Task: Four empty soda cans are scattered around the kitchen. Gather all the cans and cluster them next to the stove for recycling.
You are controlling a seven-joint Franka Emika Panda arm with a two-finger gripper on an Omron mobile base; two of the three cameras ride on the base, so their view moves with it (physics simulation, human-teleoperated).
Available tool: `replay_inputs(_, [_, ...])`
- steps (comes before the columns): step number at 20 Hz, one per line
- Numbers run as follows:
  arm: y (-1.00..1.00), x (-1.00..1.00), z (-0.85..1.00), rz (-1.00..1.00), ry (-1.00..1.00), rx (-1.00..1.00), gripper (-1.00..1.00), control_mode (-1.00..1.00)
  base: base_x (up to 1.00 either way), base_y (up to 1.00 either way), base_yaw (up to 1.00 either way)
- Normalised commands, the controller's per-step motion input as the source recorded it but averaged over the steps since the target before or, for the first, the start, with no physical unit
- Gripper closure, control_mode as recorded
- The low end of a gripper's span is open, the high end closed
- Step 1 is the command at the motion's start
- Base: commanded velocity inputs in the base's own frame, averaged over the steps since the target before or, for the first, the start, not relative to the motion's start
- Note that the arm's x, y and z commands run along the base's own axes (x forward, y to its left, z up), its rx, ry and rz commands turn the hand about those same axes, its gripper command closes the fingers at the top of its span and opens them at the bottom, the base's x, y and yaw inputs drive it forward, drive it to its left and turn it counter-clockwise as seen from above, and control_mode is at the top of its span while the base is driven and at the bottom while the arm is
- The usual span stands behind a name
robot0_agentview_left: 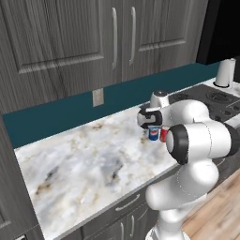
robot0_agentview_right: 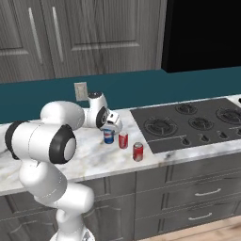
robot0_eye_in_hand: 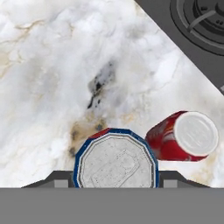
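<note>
Two red cans (robot0_agentview_right: 109, 136) (robot0_agentview_right: 123, 140) (robot0_agentview_right: 138, 151) stand close together on the counter (robot0_agentview_right: 89, 160), left of the stove (robot0_agentview_right: 188, 123).

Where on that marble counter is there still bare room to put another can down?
The marble counter is bare across its wide stretch left of the red cans, back to the teal wall. It is crowded by the stove, where two red cans stand close together.
</note>
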Motion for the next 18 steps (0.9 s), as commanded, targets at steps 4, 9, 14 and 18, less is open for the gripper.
replay_inputs(4, [-0.01,0.09,-0.16,0.00,0.00,0.00,1.00,-1.00,0.00,0.00,0.00])
replay_inputs(9, [-0.03,0.09,-0.16,0.00,0.00,0.00,1.00,-1.00,0.00,0.00,0.00])
replay_inputs(14, [-0.04,0.11,-0.13,0.00,0.00,0.00,1.00,-1.00,0.00,0.00,0.00])
replay_inputs(18, [-0.02,0.12,-0.13,0.00,0.00,0.00,1.00,-1.00,0.00,0.00,0.00])
